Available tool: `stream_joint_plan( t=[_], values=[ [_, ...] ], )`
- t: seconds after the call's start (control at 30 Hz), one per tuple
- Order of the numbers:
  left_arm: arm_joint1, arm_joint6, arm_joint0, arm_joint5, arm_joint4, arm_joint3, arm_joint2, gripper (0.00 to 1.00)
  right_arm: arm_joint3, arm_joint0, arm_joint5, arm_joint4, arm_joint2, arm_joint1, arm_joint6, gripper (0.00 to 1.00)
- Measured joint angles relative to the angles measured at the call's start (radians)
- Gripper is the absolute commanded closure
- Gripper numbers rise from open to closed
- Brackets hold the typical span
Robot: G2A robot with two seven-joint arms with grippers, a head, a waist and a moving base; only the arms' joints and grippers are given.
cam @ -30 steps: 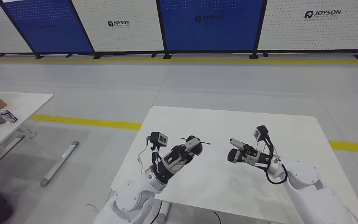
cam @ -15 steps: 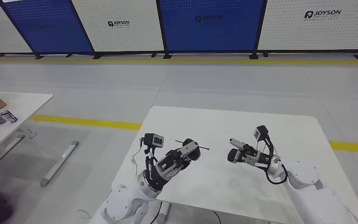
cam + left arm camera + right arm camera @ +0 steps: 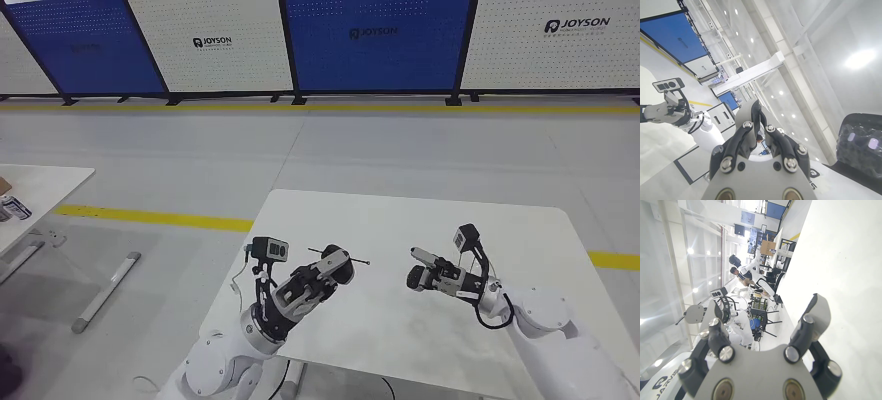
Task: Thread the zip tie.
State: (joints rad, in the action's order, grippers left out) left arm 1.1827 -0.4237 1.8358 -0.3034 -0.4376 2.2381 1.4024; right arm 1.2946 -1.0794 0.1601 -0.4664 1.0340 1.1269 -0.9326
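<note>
**Hazards**

- Table (image 3: 420, 330): both arms hang above its white top. If the tie is released in the air, it would probably drop flat onto the table, where a thin strip is hard to pick up again.
- Right gripper (image 3: 414, 273) (image 3: 765, 303): its jaws are spread wide and hold nothing. It faces the left gripper across a gap. If it closes off-line, it could knock the free end sideways or bend the strip instead of catching it.
- Left gripper (image 3: 341, 262) (image 3: 757, 106): its jaws are pinched together on the zip tie (image 3: 360, 261), which sticks out on both sides. The clamped area is narrow, so any push on an end could make the strip pivot or slip.
- Zip tie: it is held in the air above the table, between the two arms and nearer the left one. Threading probably needs close alignment, and the flexible strip may sag.

**Limits of observation**

- The locking head and the tail cannot be told apart.
- It cannot be told whether any loop has been formed.
- The clamped section is hidden between the fingers.
- In the right wrist view, the strip (image 3: 678, 320) is a faint sliver beside the left gripper (image 3: 694, 313).
</note>
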Motion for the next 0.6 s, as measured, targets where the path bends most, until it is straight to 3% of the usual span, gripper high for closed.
stream_joint_plan(
  t=[0.3,0.5,0.6],
  values=[
    [0.0,0.003,-0.005,0.008,0.006,-0.004,-0.003,1.0,0.0,0.0,0.0,0.0,0.0,0.0,0.0,0.0],
    [-0.001,-0.005,-0.046,0.078,0.038,-0.053,-0.035,1.0,0.0,0.0,0.0,0.0,0.0,0.0,0.0,0.0],
    [-0.002,-0.013,-0.061,0.093,0.043,-0.088,-0.043,1.0,0.0,0.0,0.0,0.0,0.0,0.0,0.0,0.0]
  ],
)
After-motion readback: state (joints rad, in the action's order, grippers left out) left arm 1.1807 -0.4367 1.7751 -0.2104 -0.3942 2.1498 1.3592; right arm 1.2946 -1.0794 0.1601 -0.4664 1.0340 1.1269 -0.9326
